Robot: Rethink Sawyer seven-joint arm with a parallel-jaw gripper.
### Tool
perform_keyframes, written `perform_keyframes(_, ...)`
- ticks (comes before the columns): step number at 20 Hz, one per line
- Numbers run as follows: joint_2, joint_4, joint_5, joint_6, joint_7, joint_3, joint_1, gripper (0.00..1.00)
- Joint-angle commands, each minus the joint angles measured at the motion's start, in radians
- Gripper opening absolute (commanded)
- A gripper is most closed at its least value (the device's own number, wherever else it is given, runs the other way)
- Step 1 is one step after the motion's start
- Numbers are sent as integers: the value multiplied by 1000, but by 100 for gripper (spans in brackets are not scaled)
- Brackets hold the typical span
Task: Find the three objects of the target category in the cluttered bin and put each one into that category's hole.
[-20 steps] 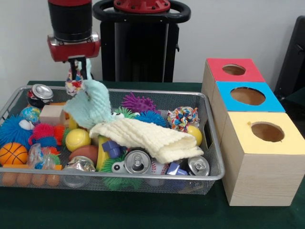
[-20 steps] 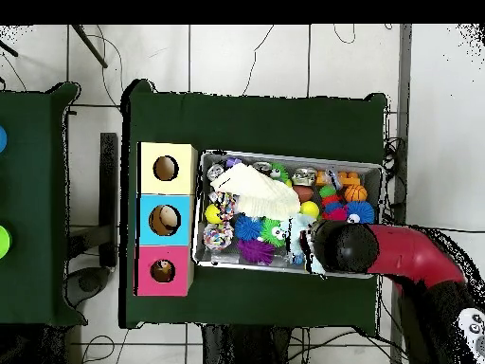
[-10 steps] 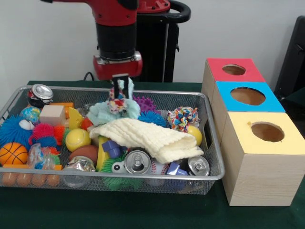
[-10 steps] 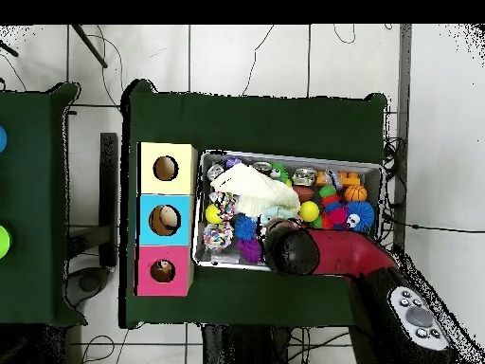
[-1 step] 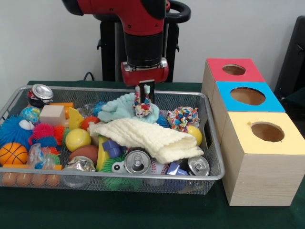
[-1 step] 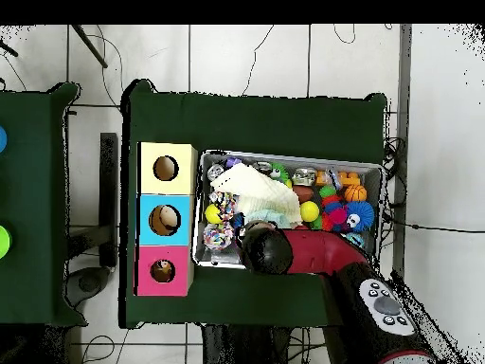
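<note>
My gripper (image 5: 144, 89) hangs over the back middle of the wire bin (image 5: 217, 177), shut on a multi-coloured knotted rope toy (image 5: 143, 108). The toy dangles just above the clutter. A pale teal cloth (image 5: 119, 108) trails from it to the left and rests on the pile. A second rope toy (image 5: 182, 118) lies at the bin's right end. To the right stand three boxes with holes in their tops: red (image 5: 233, 70), blue (image 5: 248, 96) and yellow (image 5: 267, 131). From overhead the arm's head (image 6: 265, 252) covers the gripper, beside the boxes' red (image 6: 163, 271), blue (image 6: 164, 220) and yellow (image 6: 166, 169) tops.
A folded cream cloth (image 5: 150, 137) lies across the bin's middle. Around it lie drink cans (image 5: 137, 162), a yellow ball (image 5: 77, 139), a small basketball (image 5: 13, 153), spiky rubber balls (image 5: 44, 132) and a wooden block (image 5: 52, 115).
The arm has swung from the bin's left end toward the boxes with the rope toy. The teal cloth, first hanging from the gripper, now drags on the pile.
</note>
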Motion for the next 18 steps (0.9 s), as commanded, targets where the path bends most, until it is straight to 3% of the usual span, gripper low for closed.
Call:
perform_keyframes(1, 30, 9, 80, -16, 207, -25, -3, 100)
perform_keyframes(4, 36, 27, 85, -72, 209, 0, -32, 100)
perform_keyframes(18, -2, 17, 120, -32, 210, -29, 25, 100)
